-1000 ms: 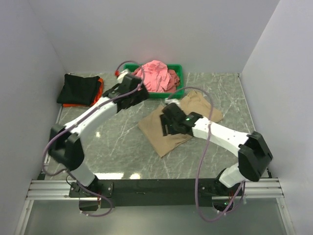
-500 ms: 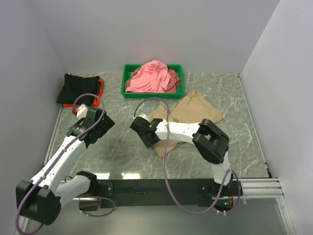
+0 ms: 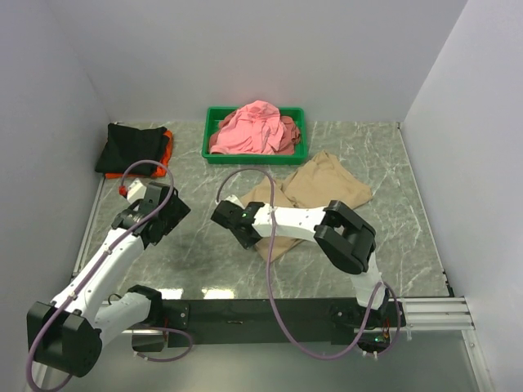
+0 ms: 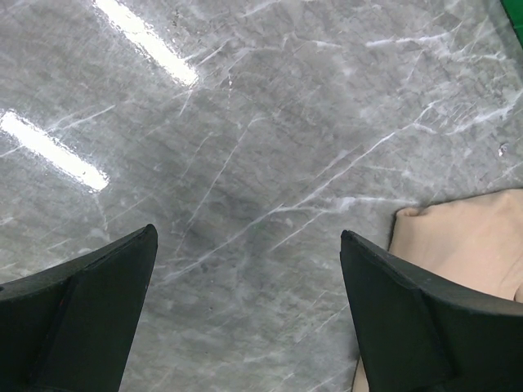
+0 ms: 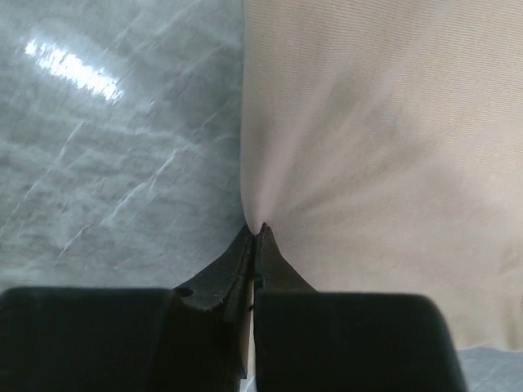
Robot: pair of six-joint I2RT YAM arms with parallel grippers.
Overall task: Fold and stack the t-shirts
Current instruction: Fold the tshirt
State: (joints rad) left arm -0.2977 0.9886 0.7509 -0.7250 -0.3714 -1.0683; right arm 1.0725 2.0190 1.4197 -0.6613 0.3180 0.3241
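Both arms had swung back from the far side of the surface (image 3: 204, 257) within the last second, and over the last half second the right tool (image 3: 234, 222) had slid a little leftward and clamped down. In the right wrist view that tool (image 5: 258, 233) had its jaws pressed together on the near left edge of the tan t-shirt (image 5: 384, 147), with the cloth drawn into fine creases fanning out from the pinch. The left tool (image 3: 155, 214) hung over bare marble to the left, its fingers (image 4: 90, 302) spread as wide as they went and holding nothing; a corner of the tan t-shirt (image 4: 458, 241) showed at the right edge of its view. The tan t-shirt (image 3: 327, 181) lay spread on the middle of the surface, right of centre. Farther back, the pink t-shirts (image 3: 257, 126) sat heaped in the green tray (image 3: 225, 109) against the back wall. At the far left corner, the black t-shirt (image 3: 131, 149) lay folded on top of the orange t-shirt (image 3: 168, 143), whose edge showed beneath it.
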